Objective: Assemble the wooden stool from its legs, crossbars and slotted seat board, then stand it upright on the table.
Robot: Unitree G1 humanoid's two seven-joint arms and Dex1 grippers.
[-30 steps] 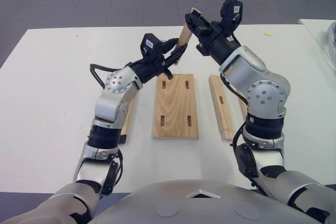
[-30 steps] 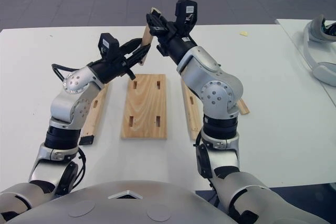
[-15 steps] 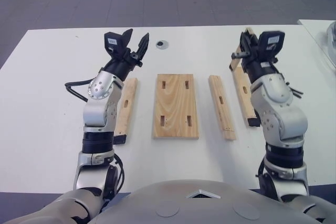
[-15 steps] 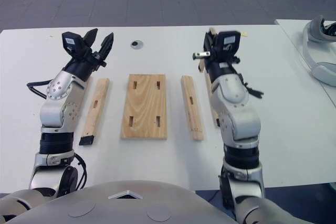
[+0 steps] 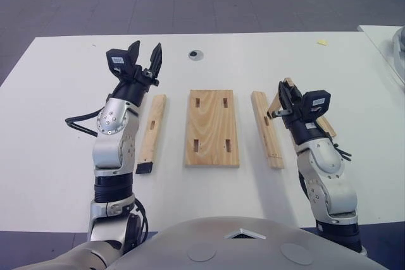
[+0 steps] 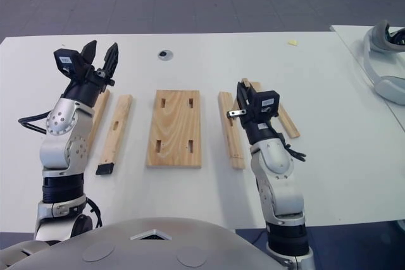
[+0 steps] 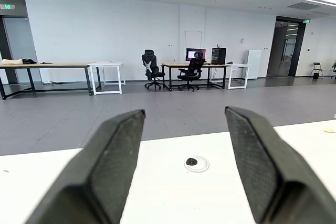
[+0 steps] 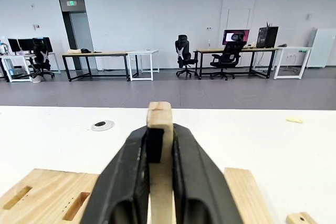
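The slotted seat board [image 5: 212, 128] lies flat at the table's middle. My right gripper [image 5: 283, 97] sits low just right of it, shut on one end of a wooden bar [image 6: 283, 115] that slants back beside my forearm; the right wrist view has the bar's end [image 8: 159, 114] clamped between the black fingers [image 8: 131, 171]. A slotted wooden piece [image 5: 267, 128] lies between the board and that gripper. Left of the board a leg [image 5: 152, 131] with a black foot lies flat, with another piece [image 6: 97, 115] partly hidden by my arm. My left gripper [image 5: 145, 55] hovers open and empty above them.
A round cable grommet [image 5: 195, 55] sits in the white table [image 5: 57, 124] beyond the board. A yellow scrap [image 6: 292, 41] lies at the far right. A headset [image 6: 389, 55] rests on a neighbouring table to the right. Bare tabletop stretches along the front edge.
A second ago both grippers met on one bar above the board's far end. The left one let go and swung left; the right one carried the bar right and down.
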